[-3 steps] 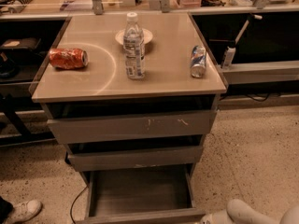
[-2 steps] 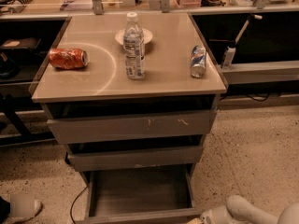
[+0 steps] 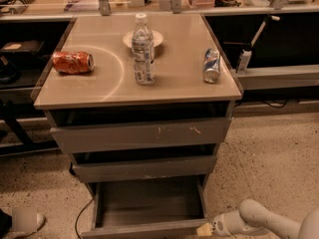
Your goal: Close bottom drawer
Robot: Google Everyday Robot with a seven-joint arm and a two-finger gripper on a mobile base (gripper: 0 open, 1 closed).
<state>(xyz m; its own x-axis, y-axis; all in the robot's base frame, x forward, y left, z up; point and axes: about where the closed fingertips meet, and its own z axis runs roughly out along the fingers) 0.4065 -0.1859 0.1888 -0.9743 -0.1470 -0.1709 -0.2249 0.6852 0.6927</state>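
Observation:
The bottom drawer [image 3: 149, 203] is a grey wood-grain box pulled far out at the foot of the cabinet, its inside bare and its front edge [image 3: 144, 229] at the bottom of the camera view. My gripper [image 3: 205, 229] comes in from the lower right on a white arm and sits at the right end of that drawer's front. Above it are the mid-width drawer front [image 3: 144, 168] and the widest, scratched front [image 3: 142, 134], both slightly out.
The cabinet top [image 3: 99, 88] holds a lying orange can [image 3: 73, 62], a water bottle [image 3: 143, 51], a white bowl [image 3: 155, 35] and a blue can [image 3: 212, 65]. Dark shelving stands left and right. A cable [image 3: 79, 218] lies on the speckled floor at left.
The white arm has moved forward, bringing the gripper up to the bottom drawer's right front corner. The bottom drawer has been pushed in slightly; the others have not moved.

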